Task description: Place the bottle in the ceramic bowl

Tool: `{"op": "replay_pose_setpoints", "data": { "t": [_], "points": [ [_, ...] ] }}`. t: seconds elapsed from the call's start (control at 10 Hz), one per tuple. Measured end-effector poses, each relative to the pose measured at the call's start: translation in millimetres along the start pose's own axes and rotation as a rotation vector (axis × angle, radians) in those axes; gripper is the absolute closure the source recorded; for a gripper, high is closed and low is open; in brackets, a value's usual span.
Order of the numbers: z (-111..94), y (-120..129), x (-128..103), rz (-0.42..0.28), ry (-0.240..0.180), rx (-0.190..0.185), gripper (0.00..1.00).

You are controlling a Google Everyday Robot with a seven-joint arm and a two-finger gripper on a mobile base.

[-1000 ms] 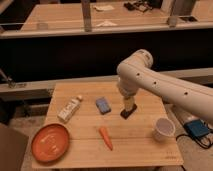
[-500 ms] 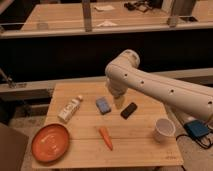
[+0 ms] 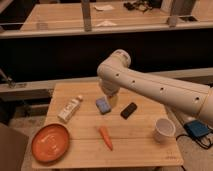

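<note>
The white bottle (image 3: 70, 109) lies on its side at the left of the wooden table (image 3: 140, 147). The orange ceramic bowl (image 3: 50, 142) sits at the table's front left corner, just in front of the bottle, with nothing in it. My gripper (image 3: 111, 98) hangs at the end of the white arm over the middle back of the table, right above a blue sponge (image 3: 103, 105). It is to the right of the bottle and apart from it. The arm hides little of the gripper.
An orange carrot (image 3: 105, 137) lies at the front middle. A black flat object (image 3: 129, 110) lies right of the sponge. A white cup (image 3: 164, 130) stands at the right front. A dark rail and other tables are behind.
The arm has swung left, carrying the gripper from over the black object to over the blue sponge. The objects on the table have not moved.
</note>
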Motion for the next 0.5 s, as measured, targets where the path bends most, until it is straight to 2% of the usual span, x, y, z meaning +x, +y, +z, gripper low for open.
{"op": "replay_pose_setpoints", "data": {
  "t": [0.5],
  "points": [
    [11,-18,-24,-0.086,-0.004,0.011,0.20]
  ]
}}
